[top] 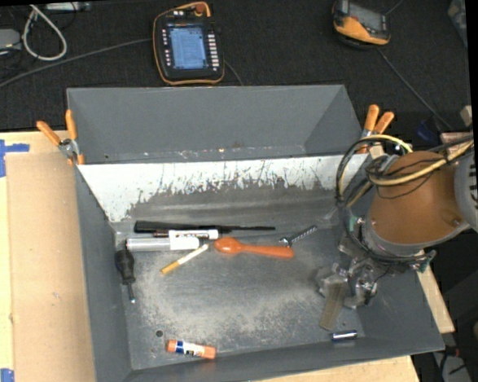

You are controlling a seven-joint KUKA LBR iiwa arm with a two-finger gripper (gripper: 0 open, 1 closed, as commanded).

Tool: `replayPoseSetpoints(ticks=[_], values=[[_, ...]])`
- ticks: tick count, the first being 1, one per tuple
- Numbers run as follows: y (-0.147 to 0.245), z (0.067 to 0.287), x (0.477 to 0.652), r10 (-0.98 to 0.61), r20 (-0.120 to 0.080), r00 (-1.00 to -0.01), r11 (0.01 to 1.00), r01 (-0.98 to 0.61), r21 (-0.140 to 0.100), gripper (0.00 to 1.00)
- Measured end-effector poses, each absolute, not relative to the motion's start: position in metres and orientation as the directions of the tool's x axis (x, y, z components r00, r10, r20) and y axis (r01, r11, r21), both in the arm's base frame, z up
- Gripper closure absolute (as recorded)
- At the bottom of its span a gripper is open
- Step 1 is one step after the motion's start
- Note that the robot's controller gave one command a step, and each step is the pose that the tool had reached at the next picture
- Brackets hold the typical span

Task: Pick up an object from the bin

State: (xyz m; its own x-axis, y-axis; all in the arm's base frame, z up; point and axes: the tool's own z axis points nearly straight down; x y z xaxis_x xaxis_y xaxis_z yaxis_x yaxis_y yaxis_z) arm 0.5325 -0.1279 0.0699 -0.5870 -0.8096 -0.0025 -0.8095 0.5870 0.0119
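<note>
By the right wall of the bin point(218, 122), toward its near right corner, the gripper point(350, 288) hangs low over the floor; whether it is spread or pressed together cannot be told.

Just beside it, on the side of the near edge, lies a dull grey-brown flat strip point(332, 310). Its long axis runs almost straight from the gripper toward the near edge, leaning a little toward the left wall. This looks the likeliest pick, though nothing shows it pinched. A small silvery cylinder point(344, 335) sits just past the strip's far end, by the near wall. Well apart, toward the middle, an orange spoon point(255, 248) lies crosswise with its handle toward the right wall; a white marker point(173, 240) and a black pen point(201, 226) lie parallel beyond it.
</note>
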Motion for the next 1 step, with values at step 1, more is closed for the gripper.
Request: replayPoseSetpoints(ticks=[1], values=[[-0.1278,0.07,0.5325,-0.81,-0.003,-0.587,0.587,-0.81,0.012,1.0]])
